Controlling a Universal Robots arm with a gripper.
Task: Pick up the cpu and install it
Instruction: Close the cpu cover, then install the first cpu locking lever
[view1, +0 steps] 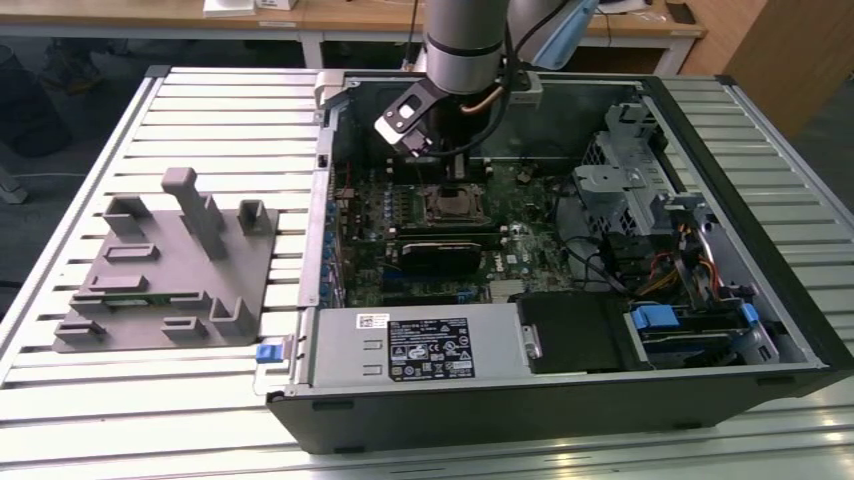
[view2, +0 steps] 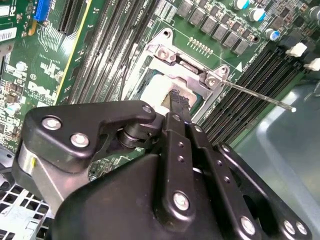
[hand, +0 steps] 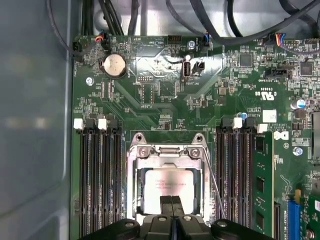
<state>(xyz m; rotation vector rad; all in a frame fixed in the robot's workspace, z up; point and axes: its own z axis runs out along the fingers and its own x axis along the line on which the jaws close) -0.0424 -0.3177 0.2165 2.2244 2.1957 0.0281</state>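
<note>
Silvery-topped flat square cpu (hand: 165, 181) is lying straight beneath your hand (hand: 171, 202), which you are holding closed and empty.

cpu (hand: 167, 182) lying in socket frame (hand: 167, 151); gripper (hand: 170, 201) closed over its edge.

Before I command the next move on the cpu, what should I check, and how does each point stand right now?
1. The cpu lies flat and square inside the socket frame: ok.
2. The gripper sits over the cpu's edge, shut: ok.
3. Whether the gripper touches the cpu: cannot tell.
4. The socket lever stands swung out, apart from the gripper: ok.
5. The memory stick stands in its slot beside the socket frame, apart from the gripper: ok.
</note>
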